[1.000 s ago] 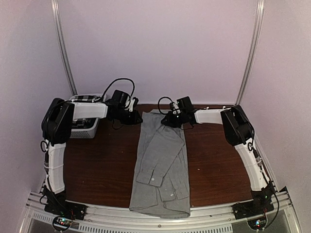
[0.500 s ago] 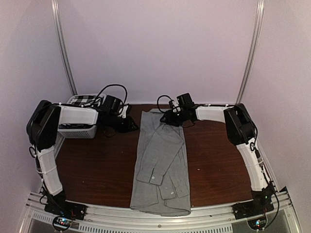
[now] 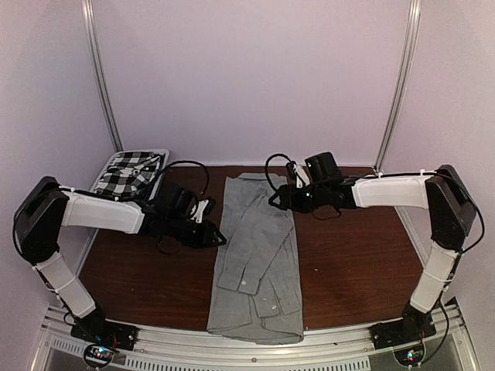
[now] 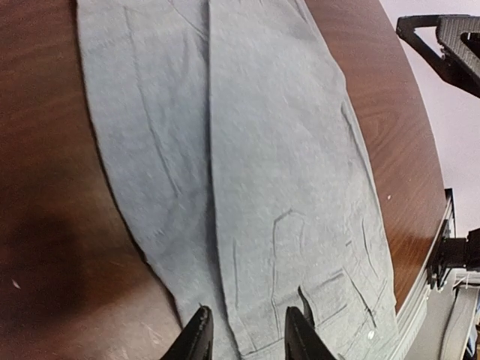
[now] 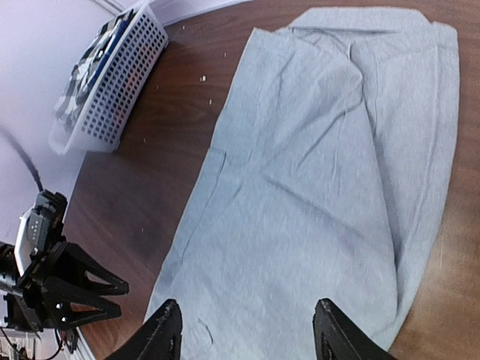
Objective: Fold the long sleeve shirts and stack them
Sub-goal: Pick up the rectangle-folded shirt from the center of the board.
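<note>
Item: plain light grey long-sleeved cloth shirt [image 3: 255, 255], folded lengthwise into a narrow strip, flat along the middle of the dark brown wooden desk [image 3: 348, 263].
Item: black-and-white checked shirt [image 3: 128, 170], bundled in the white slatted plastic basket [image 5: 120, 90], far left corner.
Left pincer [image 4: 247, 337]: released, empty, over the grey shirt's left edge.
Right pincer [image 5: 247, 334]: released wide, empty, above its far end.

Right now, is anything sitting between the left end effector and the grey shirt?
Nothing visible. The left end effector hangs over the left edge of the grey shirt, jaws parted. The white basket stands behind it at the table's far left corner, out of the way.
</note>
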